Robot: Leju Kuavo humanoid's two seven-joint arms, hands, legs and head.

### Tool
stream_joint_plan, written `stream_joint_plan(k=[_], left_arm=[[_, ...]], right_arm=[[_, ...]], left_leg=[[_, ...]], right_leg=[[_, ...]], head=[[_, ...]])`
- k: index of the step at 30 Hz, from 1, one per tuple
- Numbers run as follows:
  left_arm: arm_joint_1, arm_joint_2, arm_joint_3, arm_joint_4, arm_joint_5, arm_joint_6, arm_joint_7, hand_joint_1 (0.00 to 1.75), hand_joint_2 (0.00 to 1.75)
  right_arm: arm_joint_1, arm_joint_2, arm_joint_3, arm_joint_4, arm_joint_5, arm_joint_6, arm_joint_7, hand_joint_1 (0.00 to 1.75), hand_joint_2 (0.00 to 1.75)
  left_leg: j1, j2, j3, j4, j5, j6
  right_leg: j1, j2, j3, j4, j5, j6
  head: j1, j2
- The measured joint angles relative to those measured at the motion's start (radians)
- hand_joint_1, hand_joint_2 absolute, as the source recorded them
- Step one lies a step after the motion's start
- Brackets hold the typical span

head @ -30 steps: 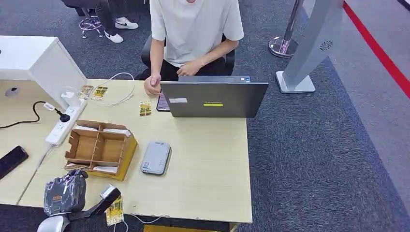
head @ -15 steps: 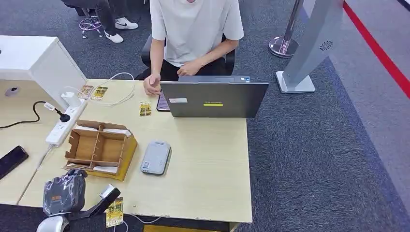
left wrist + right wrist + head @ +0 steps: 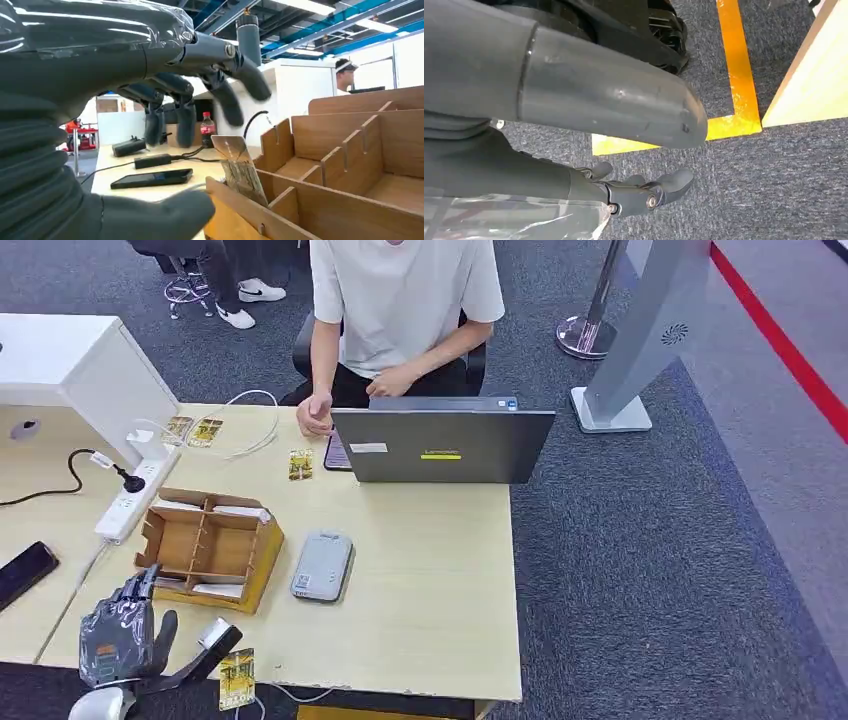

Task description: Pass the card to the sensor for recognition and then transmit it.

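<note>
Card (image 3: 236, 678) lies just beside left robot hand (image 3: 120, 630), untouched.

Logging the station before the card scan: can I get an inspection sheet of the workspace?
Surface: pale wooden table, bare on its right part.
Job's things: flat grey sensor beside brown divided wooden box; yellow card standing in the box; second yellow card at the near edge.
Clutter: grey laptop, black phone.
Hands: left hand empty, fingers spread, by the box; right hand empty, over carpet.
Cables: white power strip with black plug; white cable.
Surroundings: seated person; grey carpet.
</note>
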Motion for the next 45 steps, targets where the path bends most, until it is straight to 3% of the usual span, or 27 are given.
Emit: stream_joint_plan(k=[28, 39, 45], left_arm=[[-0.001, 0.001, 0.034, -0.022, 0.002, 0.008, -0.011, 0.00, 1.75], [-0.022, 0.027, 0.089, -0.013, -0.002, 0.021, -0.032, 0.00, 1.75], [-0.032, 0.043, 0.084, 0.005, -0.002, 0.020, 0.013, 0.00, 1.75]], right_arm=[[0.000, 0.000, -0.001, 0.000, 0.005, 0.000, -0.001, 0.00, 0.00], [0.000, 0.000, -0.002, 0.000, 0.023, 0.004, -0.002, 0.00, 0.00], [-0.001, 0.000, -0.002, 0.000, 0.032, 0.010, -0.003, 0.00, 0.00]], left_leg=[[0.000, 0.000, 0.000, 0.000, 0.000, 0.000], [0.000, 0.000, 0.000, 0.000, 0.000, 0.000], [0.000, 0.000, 0.000, 0.000, 0.000, 0.000]], right_leg=[[0.000, 0.000, 0.000, 0.000, 0.000, 0.000], [0.000, 0.000, 0.000, 0.000, 0.000, 0.000], [0.000, 0.000, 0.000, 0.000, 0.000, 0.000]], head=[[0.000, 0.000], [0.000, 0.000], [0.000, 0.000]])
